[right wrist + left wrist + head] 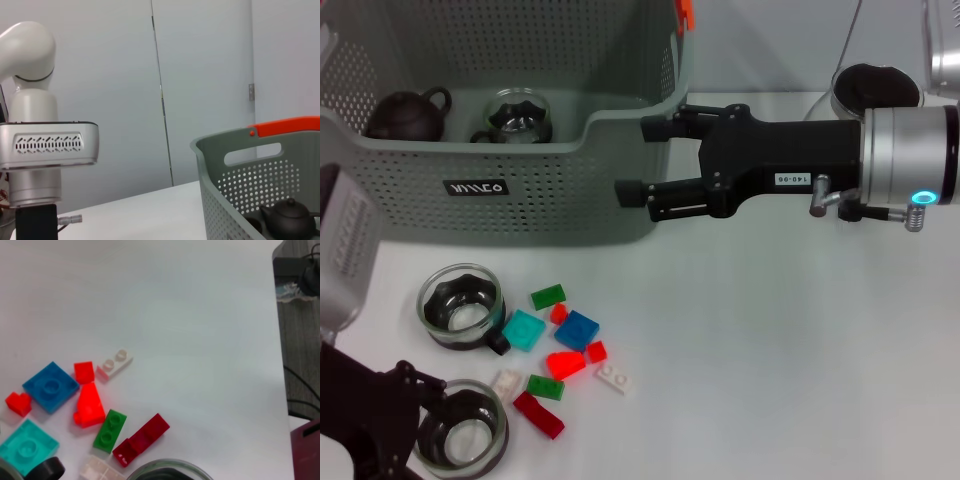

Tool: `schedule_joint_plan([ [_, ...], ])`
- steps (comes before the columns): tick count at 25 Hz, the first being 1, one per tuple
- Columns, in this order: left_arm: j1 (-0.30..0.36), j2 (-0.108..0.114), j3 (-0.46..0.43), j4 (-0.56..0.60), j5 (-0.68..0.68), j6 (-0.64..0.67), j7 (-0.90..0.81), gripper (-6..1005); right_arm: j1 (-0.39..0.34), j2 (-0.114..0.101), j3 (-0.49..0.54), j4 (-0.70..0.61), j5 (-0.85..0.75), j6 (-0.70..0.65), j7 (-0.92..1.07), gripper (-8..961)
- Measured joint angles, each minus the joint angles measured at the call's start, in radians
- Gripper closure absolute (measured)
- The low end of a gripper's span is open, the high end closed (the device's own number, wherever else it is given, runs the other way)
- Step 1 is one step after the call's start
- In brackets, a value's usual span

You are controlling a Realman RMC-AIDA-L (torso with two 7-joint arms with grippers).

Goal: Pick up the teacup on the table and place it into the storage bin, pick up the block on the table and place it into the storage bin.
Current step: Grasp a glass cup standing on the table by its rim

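**Left gripper at the near teacup; right gripper idle beside the bin**

In the head view, nearest of all, the left gripper (415, 420) sits at the near-left corner of the table (770, 350), its dark fingers above the near teacup (462, 437). The jaws are spread, not yet pinching the glass. A second teacup (462, 306) stands just beyond it, and a scatter of blocks lies just to their right: a blue block (577, 329), a teal one (524, 330), a bright red one (565, 363), plus green, white and dark red pieces. Farther off on the left stands the storage bin (520, 200), already holding a dark teapot (408, 115) and a glass cup (518, 115). The right gripper (642, 160) hangs just right of the bin's near-right corner, jaws spread and empty.

The left wrist view shows the same blocks, with the dark red block (141, 439) touching a green block (109, 429) and the near cup's rim just beside them.

The right wrist view shows the other arm, the bin's wall, its orange clip (285, 126) and the teapot inside.

The teacup pick looks to be the step in hand. Next comes a firm grip on the rim, a straight lift clear of the blocks, then travel far over the dipped front rim.
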Motion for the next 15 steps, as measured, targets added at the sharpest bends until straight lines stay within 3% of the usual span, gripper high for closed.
schedule_joint_plan([
  [15, 0.017, -0.003, 0.152, -0.054, 0.023, -0.136, -0.107, 139, 0.017, 0.000, 0.005, 0.048, 0.001, -0.002, -0.055, 35],
])
